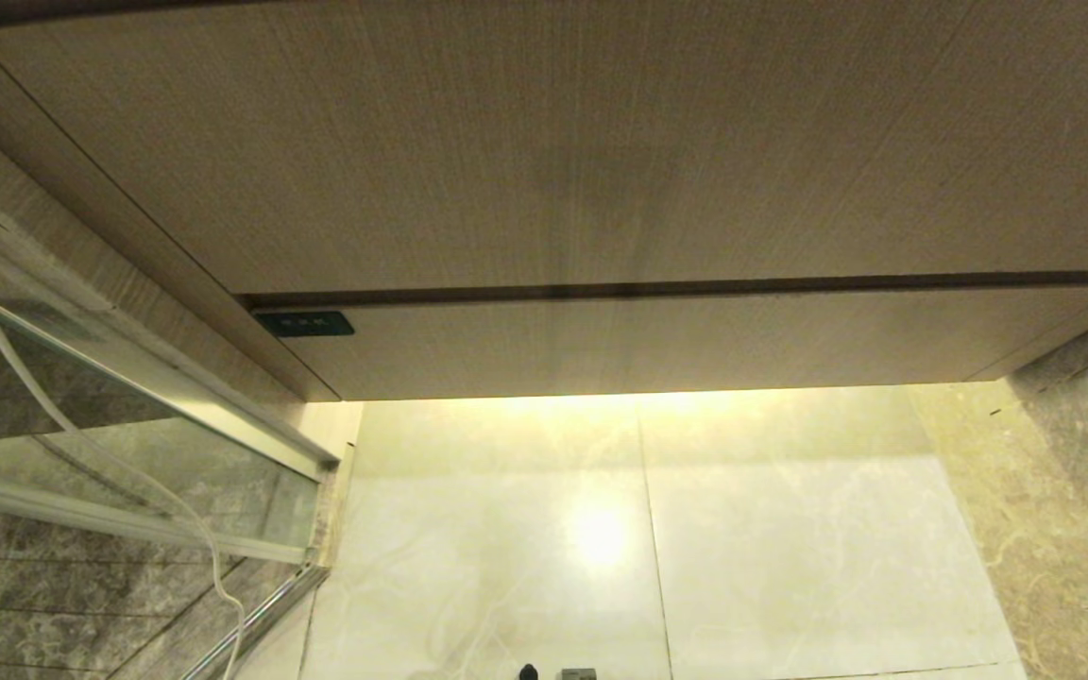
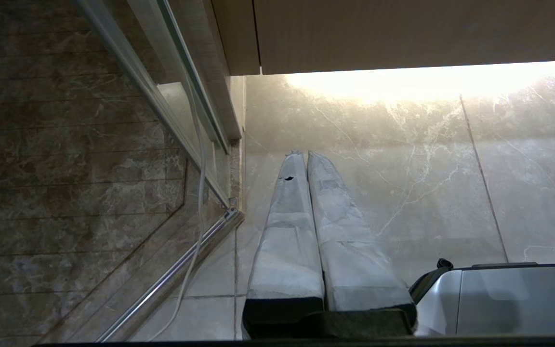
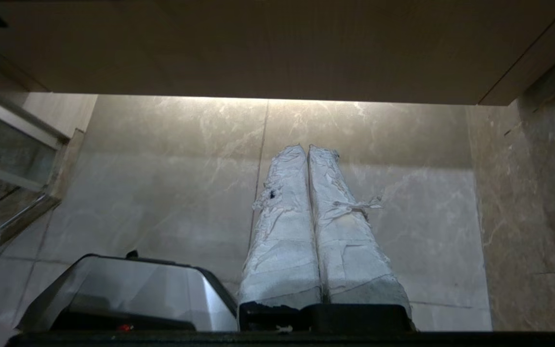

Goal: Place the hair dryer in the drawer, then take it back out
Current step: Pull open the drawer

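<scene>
Below the shut drawer (image 1: 676, 340) — bare floor (image 1: 790, 548).

1. The drawer (image 1: 695, 340) is the low, wide, light wood-grain front at the bottom of the cabinet, just under the taller wood-grain panel (image 1: 544, 142).
2. It is shut: its face sits nearly flush with the panel above, and only a thin dark gap runs between the two.
3. Its front is plain, with no handle.
4. It hangs above the pale tiled floor (image 1: 790, 548), with a strip of warm light glowing beneath its lower edge.
5. The hair dryer shows in no view.
</scene>
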You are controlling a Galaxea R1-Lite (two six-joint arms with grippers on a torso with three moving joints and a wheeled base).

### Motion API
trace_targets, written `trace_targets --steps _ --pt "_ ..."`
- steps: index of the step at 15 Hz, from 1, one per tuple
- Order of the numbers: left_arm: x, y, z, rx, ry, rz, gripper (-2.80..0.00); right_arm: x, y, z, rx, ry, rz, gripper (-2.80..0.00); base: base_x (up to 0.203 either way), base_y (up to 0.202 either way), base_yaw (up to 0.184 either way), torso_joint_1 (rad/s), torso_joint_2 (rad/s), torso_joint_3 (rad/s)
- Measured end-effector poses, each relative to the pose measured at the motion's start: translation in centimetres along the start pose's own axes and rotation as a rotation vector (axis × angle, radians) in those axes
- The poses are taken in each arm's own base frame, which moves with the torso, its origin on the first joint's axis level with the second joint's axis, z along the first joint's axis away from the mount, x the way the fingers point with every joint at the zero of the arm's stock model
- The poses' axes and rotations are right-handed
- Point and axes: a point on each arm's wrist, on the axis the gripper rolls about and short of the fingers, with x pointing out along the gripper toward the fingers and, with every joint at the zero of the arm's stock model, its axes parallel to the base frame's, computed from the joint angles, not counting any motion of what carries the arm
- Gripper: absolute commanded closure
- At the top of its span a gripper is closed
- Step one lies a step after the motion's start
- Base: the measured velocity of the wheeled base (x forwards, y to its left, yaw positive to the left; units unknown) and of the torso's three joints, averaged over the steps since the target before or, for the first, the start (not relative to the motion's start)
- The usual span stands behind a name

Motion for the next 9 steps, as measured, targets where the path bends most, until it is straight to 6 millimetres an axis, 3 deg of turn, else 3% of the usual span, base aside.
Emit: trace_targets --steps 2,4,7,9 --pt "0.0 0.0 0.0 0.0 0.0 0.0 0.0 -0.1 0.1 4.0 0.009 0.095 0.032 0.0 0.0 0.0 0.0 0.0 0.0 0.0" --pt "0.0 0.0 0.0 0.0 0.0 0.0 0.0 1.5 0.0 7.7 0.027 0.207 0.067 0.0 0.0 0.0 0.0 0.0 0.0 0.0" --pt "0.0 0.0 0.0 -0.001 0.0 0.0 0.0 5.5 -0.4 11.9 0.056 0.337 0.132 0.0 0.0 0.0 0.0 0.0 0.0 0.0" --pt "0.0 0.0 0.0 0.0 0.0 0.0 0.0 9.2 -0.7 12.9 0.077 0.428 0.191 0.0 0.0 0.0 0.0 0.0 0.0 0.0"
